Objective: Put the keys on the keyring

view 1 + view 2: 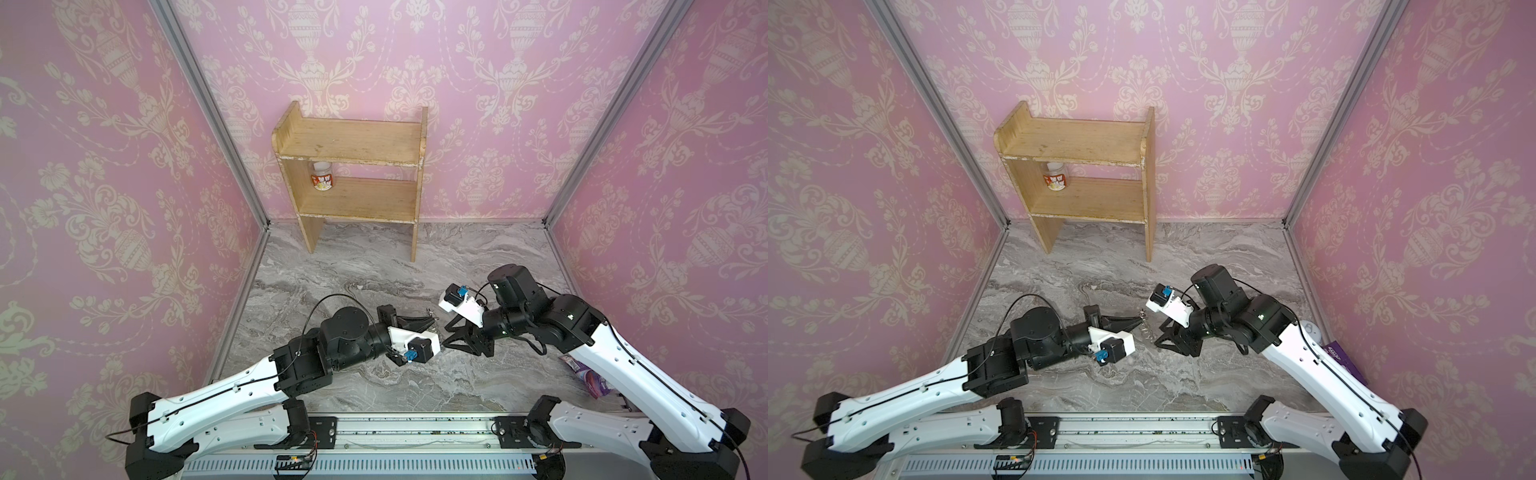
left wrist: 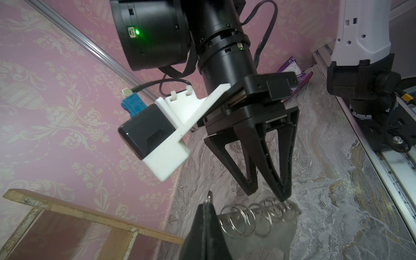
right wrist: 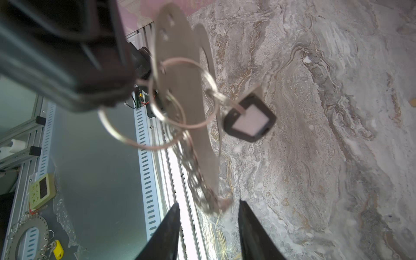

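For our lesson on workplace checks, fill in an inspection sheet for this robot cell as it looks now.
Surface: marble-look table, nothing spilled.
Job's things: keyring hangs from the left gripper; black key tag hangs on one of its rings; yellow key tag lies off the table past the slotted rail, by another ringed plate.
Clutter: purple packet at the table's right edge; jar on the wooden shelf.
Grippers: left gripper shut on the keyring; right gripper open beside its rings.
Cables: black cable loops up, clear of the rings.
Surroundings: pink patterned walls, metal frame posts.
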Robot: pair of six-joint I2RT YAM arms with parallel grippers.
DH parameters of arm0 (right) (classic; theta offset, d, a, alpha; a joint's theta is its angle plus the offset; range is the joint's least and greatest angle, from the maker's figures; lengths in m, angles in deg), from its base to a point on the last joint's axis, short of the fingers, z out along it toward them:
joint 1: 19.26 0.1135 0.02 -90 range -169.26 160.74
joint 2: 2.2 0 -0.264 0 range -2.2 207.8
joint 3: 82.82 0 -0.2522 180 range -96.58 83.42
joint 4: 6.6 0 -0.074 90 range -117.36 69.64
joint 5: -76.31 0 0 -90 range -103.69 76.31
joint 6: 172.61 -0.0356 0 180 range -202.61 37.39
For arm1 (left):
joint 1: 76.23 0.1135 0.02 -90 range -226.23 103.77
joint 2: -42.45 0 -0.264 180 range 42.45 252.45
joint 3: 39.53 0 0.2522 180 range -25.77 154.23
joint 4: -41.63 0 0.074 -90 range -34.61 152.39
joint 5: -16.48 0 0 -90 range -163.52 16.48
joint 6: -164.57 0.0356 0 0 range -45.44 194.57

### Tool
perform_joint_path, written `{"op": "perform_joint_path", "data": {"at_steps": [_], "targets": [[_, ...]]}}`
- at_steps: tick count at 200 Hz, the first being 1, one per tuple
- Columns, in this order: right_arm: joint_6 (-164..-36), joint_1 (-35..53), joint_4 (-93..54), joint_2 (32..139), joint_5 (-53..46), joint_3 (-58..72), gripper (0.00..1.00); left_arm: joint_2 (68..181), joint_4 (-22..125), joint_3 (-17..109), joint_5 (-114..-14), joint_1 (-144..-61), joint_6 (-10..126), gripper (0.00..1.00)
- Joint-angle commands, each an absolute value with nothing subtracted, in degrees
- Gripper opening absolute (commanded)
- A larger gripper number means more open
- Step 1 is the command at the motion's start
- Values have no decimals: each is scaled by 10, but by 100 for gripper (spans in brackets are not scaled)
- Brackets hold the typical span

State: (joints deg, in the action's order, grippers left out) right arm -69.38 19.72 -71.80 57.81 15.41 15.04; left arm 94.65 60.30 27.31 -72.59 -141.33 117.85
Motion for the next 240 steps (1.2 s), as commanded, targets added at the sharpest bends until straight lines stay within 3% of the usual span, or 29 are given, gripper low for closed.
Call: {"op": "perform_joint_path", "data": {"at_steps": [1,32,89,180,240], "targets": [[-712,179,-683,541,151,156,49,931,563,264,-724,-1412,1148,0],[-725,175,-619,499,152,171,45,931,546,259,-710,-1404,1128,0],[-700,177,-497,431,178,213,26,938,541,266,-665,-1384,1077,0],[-689,209,-563,495,315,134,18,960,554,278,-661,-1379,1067,0],[-675,215,-630,520,287,130,17,956,556,281,-661,-1378,1067,0]]}}
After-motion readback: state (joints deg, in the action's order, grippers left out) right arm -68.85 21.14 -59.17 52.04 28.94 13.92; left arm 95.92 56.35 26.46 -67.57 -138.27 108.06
